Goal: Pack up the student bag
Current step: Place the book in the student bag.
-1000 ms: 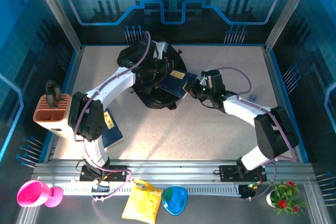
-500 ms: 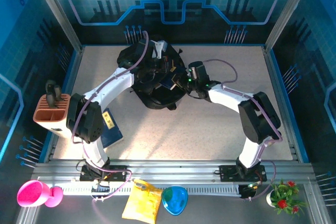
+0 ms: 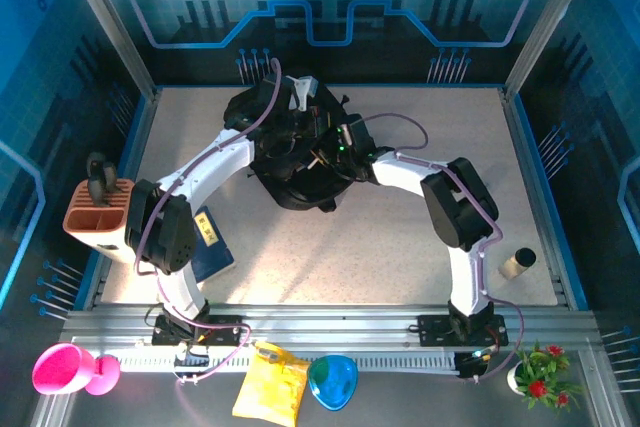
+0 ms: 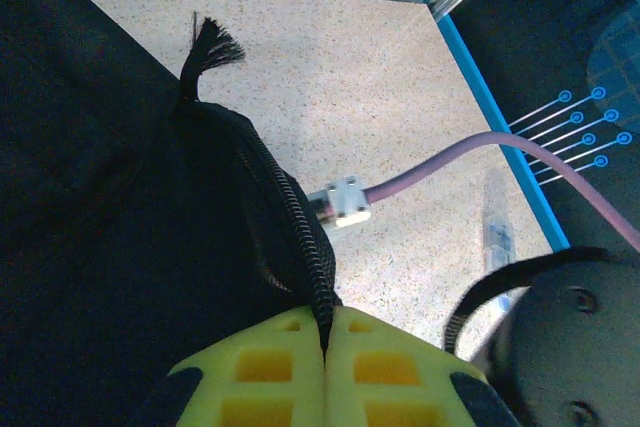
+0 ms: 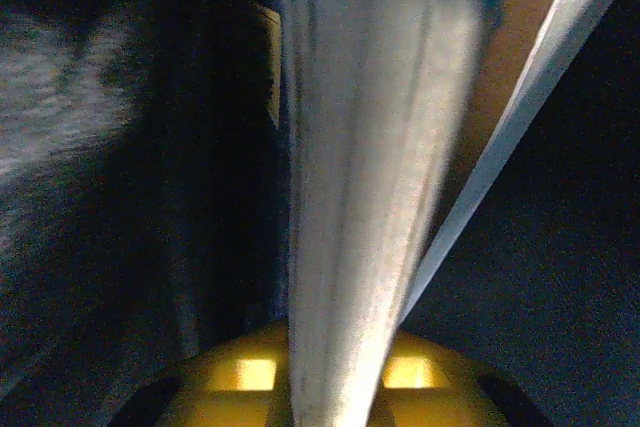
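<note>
Student bag (image 3: 290, 152) on speckled table (image 3: 400, 237), blue-walled enclosure (image 3: 320, 7); left fingers (image 4: 270, 377) pinch zipper edge (image 4: 300, 237), right fingers (image 5: 240, 387) clamp book (image 5: 370, 197).

Clearance record: tabletop and bag mouth

Open ground: broad bare table (image 3: 380, 237) in front of the backpack (image 3: 300, 187) and across the far right corner, passable but for a small cylinder (image 3: 517, 263) near the right edge. Left side narrowed by a blue book (image 3: 212, 244) lying flat beside the left arm and an orange holder (image 3: 98, 215) at the rim. Bag mouth crowded: left gripper (image 4: 325, 347) pinched on the zip edge; right gripper (image 5: 335, 377) inside, clamped on a second book (image 5: 370, 147), with dark fabric close on both sides. A purple cable (image 4: 440, 162) crosses beside the opening.
</note>
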`<action>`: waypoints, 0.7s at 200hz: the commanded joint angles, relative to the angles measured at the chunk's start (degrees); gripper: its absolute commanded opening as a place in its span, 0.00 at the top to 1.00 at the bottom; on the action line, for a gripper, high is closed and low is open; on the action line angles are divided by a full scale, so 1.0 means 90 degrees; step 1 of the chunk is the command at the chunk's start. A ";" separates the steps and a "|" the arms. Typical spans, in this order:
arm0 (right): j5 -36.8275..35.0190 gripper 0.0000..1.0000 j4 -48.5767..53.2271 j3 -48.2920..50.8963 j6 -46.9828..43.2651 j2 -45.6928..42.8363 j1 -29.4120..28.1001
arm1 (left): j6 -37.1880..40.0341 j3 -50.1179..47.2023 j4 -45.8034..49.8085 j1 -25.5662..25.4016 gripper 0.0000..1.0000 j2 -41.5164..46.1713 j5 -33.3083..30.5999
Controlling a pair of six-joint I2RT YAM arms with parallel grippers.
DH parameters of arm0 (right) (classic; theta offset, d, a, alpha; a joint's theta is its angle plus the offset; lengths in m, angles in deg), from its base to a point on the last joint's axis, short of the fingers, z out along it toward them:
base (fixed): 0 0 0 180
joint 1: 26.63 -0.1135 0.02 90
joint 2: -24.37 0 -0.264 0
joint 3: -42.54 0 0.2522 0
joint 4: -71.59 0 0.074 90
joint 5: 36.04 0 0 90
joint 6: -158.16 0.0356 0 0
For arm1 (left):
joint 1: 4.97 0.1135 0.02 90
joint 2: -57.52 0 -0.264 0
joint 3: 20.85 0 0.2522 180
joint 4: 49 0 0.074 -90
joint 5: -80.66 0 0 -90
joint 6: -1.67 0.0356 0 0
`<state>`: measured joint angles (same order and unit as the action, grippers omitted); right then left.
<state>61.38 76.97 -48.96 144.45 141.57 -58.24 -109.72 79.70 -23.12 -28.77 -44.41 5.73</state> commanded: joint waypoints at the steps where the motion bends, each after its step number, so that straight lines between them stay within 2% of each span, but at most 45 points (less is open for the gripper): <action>1: 0.0038 0.88 0.0284 -0.0333 0.0051 0.0367 -0.0095 | -0.0210 0.0025 -0.0376 -0.0031 1.00 0.0351 0.0144; 32: 0.0046 0.88 0.0390 -0.0753 0.0038 0.0772 -0.0098 | -0.0323 0.0035 -0.0419 -0.0015 1.00 0.0351 0.0142; 46: 0.0499 0.84 0.0528 -0.1147 -0.0200 0.1000 -0.0058 | -0.0367 0.0045 -0.0417 0.0011 1.00 0.0354 0.0167; 59: 0.0787 0.76 0.0860 -0.1272 -0.0343 0.1002 -0.0031 | -0.0397 0.0063 -0.0402 0.0031 1.00 0.0334 0.0233; 90: 0.0822 0.58 0.0629 -0.0292 -0.0605 0.0316 0.0045 | -0.0459 0.0040 -0.0441 0.0076 1.00 0.0277 0.0259; 108: 0.0786 0.57 0.0552 0.0089 -0.0588 0.0011 0.0117 | -0.0504 -0.0006 -0.0528 0.0095 1.00 0.0271 0.0296; 140: 0.0701 0.65 0.0621 0.0101 -0.0550 0.0030 0.0124 | -0.0550 -0.0004 -0.0551 0.0117 1.00 0.0256 0.0361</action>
<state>67.61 81.50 -47.67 140.12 143.89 -57.85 -113.79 79.70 -24.01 -27.96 -44.41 6.03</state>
